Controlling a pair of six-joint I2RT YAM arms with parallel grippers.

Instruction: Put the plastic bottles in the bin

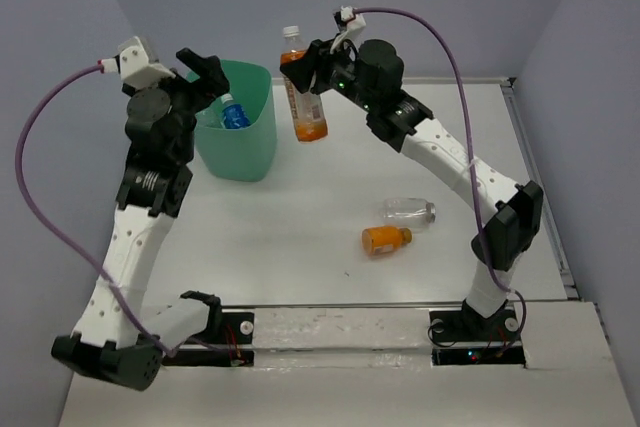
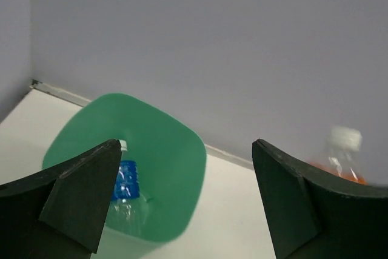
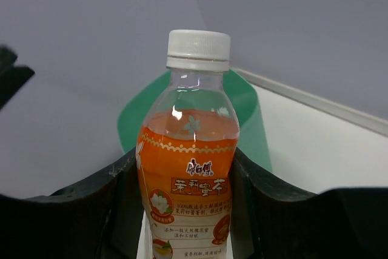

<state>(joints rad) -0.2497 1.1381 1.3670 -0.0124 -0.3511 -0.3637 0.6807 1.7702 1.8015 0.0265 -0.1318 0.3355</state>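
- Over the white table (image 1: 300, 282) in the top view, the right gripper (image 1: 308, 75) is clamped on a transparent plastic orange-tea bottle with a white cap (image 1: 306, 99). The bottle is upright in the air, just beside the tall mint-green plastic bin (image 1: 245, 152), at the bin's 3 o'clock.
- The left gripper (image 1: 203, 72) hangs over the bin's rim at 10 o'clock, jaws apart and empty. A clear blue-labelled plastic bottle (image 1: 233, 113) lies inside the bin.
- Well apart at the bin's 5 o'clock, a clear colourless plastic bottle (image 1: 408, 210) and a small orange-filled plastic bottle (image 1: 386, 239) lie on their sides.
- From the left wrist, the spread fingers (image 2: 85, 195) frame the bin's mouth (image 2: 170, 144), with the blue-labelled bottle (image 2: 125, 180) down inside at 8 o'clock. The orange-tea bottle (image 2: 342, 150) blurs at 3 o'clock.
- From the right wrist, the fingers (image 3: 112, 201) press the orange-tea bottle's (image 3: 188, 174) labelled body from 9 and 3 o'clock, below the shoulder.
- It looks nearly empty, so probably light for its size and soft. The glossy label may slip, so a mid-body hold seems sound.
- The colourless one looks empty, so it is likely light, crushable and prone to rolling.
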